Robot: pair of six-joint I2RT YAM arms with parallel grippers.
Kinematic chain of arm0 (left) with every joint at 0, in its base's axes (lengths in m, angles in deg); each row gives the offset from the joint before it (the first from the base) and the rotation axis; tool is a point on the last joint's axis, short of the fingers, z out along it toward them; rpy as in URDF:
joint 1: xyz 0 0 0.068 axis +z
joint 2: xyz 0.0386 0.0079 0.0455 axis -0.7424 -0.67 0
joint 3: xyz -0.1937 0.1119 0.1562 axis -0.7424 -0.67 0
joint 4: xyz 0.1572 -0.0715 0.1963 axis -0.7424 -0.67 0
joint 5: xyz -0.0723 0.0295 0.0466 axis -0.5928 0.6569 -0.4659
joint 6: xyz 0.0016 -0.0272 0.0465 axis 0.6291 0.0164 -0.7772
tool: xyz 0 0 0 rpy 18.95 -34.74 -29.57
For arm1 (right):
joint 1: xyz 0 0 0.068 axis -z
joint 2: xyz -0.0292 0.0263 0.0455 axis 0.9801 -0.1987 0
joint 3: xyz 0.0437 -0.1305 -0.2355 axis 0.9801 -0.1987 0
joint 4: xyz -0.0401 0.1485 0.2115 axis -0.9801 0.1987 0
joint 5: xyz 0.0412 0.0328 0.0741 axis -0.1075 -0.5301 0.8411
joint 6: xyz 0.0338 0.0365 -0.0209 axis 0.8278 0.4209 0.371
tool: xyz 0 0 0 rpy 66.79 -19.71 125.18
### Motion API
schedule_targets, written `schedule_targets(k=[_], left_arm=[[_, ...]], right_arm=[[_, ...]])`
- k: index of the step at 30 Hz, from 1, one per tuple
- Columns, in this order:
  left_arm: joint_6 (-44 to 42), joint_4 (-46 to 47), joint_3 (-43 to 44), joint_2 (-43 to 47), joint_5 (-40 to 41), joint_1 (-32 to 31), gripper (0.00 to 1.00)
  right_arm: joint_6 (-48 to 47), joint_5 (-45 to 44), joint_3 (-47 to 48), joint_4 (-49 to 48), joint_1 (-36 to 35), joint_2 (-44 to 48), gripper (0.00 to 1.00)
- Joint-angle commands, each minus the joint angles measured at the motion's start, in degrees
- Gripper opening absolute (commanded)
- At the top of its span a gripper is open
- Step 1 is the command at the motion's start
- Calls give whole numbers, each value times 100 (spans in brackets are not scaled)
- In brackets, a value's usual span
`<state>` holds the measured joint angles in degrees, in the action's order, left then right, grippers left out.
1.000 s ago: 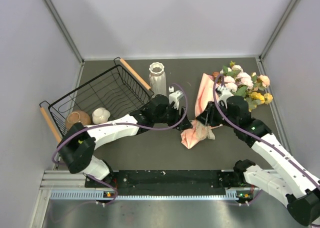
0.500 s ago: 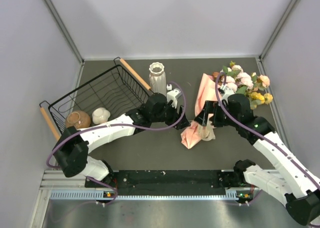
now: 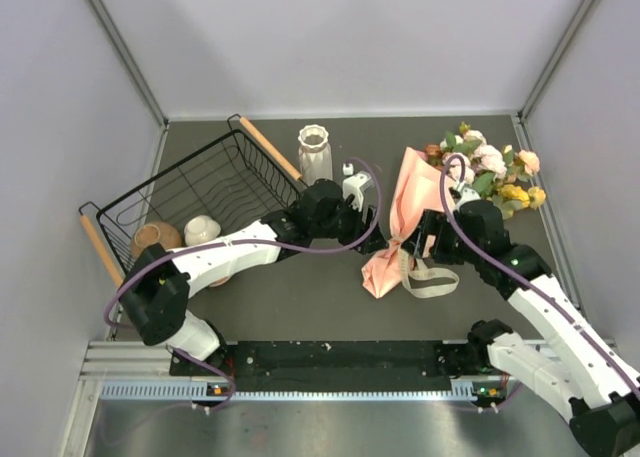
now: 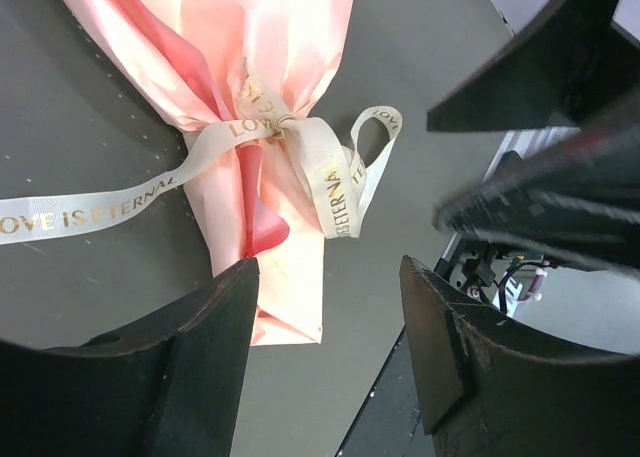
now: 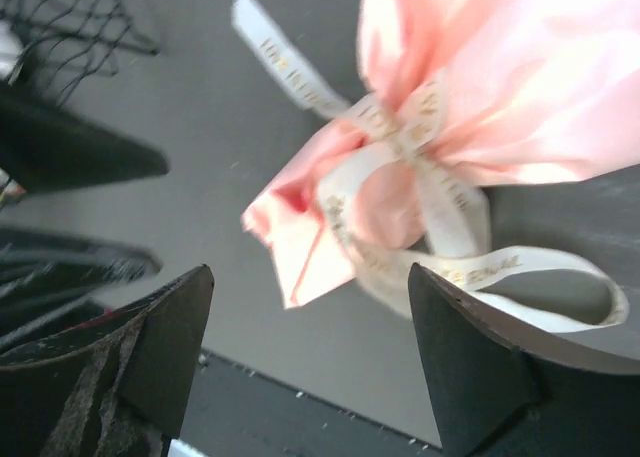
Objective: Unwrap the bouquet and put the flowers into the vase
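right wrist: right gripper (image 5: 310, 277) and left gripper (image 4: 328, 267) hang open, empty, above the bouquet (image 5: 500, 87); best to pinch one loose ribbon tail (image 5: 285, 72) and pull straight from the knot.

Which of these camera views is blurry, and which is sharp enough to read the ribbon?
Left wrist view: sharp, the ribbon lettering reads clearly, only the right arm is smeared. Right wrist view: soft all over, ribbon lettering unreadable. Top view: evenly lit, crisp.
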<state>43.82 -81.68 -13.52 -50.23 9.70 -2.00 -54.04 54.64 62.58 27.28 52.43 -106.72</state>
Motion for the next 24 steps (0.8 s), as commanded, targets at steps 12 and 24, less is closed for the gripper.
schedule_targets(k=[12, 24], left_arm=[[277, 290, -40, -428, -225, -25, 58], [259, 413, -75, -1150, -242, -25, 58]], right_arm=[[560, 356, 360, -1681, 1240, -2559, 55], [667, 102, -53, -2007, 1231, -2692, 42]])
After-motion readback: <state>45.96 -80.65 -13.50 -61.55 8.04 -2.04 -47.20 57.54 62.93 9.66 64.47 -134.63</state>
